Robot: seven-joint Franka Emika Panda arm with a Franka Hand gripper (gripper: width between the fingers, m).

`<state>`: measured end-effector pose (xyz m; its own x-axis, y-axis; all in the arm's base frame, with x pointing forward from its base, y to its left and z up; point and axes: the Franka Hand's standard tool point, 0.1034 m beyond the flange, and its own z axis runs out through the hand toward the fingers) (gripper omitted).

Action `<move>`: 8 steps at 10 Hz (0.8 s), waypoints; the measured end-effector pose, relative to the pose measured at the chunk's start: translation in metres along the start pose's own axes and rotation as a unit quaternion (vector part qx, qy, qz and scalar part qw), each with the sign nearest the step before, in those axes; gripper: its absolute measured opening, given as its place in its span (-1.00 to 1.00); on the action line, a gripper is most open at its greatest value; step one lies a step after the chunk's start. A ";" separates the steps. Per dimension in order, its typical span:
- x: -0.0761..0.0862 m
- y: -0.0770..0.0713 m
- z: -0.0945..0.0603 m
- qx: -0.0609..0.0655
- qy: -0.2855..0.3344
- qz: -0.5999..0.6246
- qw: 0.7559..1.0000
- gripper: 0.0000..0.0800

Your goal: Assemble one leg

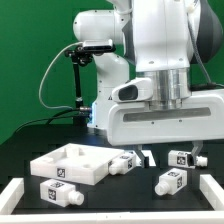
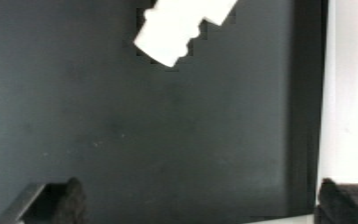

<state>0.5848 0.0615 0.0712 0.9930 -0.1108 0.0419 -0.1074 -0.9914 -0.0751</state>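
Note:
Four white legs with black-and-white tags lie on the black table: one at the front left point(image 1: 60, 190), one against the tabletop's right corner point(image 1: 125, 162), one in front of the arm point(image 1: 168, 181), and one at the right point(image 1: 182, 158). My gripper point(image 1: 170, 150) hangs open and empty just above the table among the right-hand legs. In the wrist view the gripper point(image 2: 201, 205) is open, with dark fingertips point(image 2: 51, 205) on either side and only bare black table between them. One leg point(image 2: 179, 30) lies well ahead of the fingers, apart from them.
The large white square rimmed tabletop point(image 1: 75, 163) lies left of the gripper. White border strips sit at the table's front left point(image 1: 12, 197) and front right point(image 1: 205, 195); a white strip point(image 2: 354, 90) also shows in the wrist view. A camera stand point(image 1: 80, 90) stands behind.

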 end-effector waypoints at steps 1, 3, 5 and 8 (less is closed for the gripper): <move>-0.006 0.001 0.005 0.003 -0.010 0.026 1.000 0.62; -0.031 -0.002 0.023 -0.003 -0.044 0.064 0.997 0.62; -0.047 -0.006 0.045 -0.003 -0.040 0.073 0.997 0.62; -0.046 -0.014 0.047 -0.002 -0.029 0.063 0.998 0.62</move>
<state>0.5429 0.0833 0.0233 0.9727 -0.2307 -0.0251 -0.2319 -0.9700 -0.0725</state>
